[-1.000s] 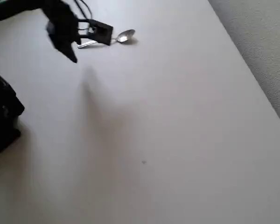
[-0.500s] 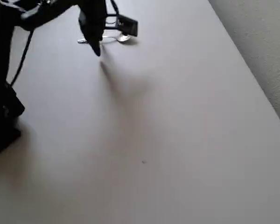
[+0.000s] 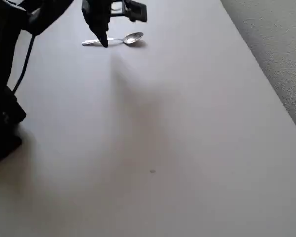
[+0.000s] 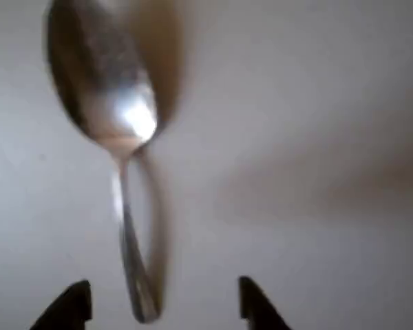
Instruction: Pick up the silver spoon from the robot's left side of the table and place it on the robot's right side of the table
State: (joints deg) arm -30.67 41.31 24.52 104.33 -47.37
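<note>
The silver spoon [image 3: 119,39] was seen lying flat on the tabletop [image 3: 187,128] in the overhead view, near the far edge and left of the middle, with its bowl pointed to the right and its slim handle stretched to the left. A soft shadow was cast just beside it on the pale surface. The black gripper [image 3: 104,34] was seen above the handle, with one dark fingertip reaching down to about the middle of the handle; whether that tip touched the metal could not be told. The dark arm was seen running off toward the left edge of that view, where a black base stood. A tiny dark speck [image 3: 152,171] was noted on the tabletop, well apart from the spoon on the near side. Grey carpet [image 3: 276,44] was visible past the tabletop's right edge.

In the wrist view the silver spoon [image 4: 107,130] was shown from close by, its bowl at the top and its handle running down between the two dark fingertips [image 4: 72,306] at the lower edge. The gripper [image 4: 164,302] was held wide apart, with the handle end lying in the gap and nothing clasped.
</note>
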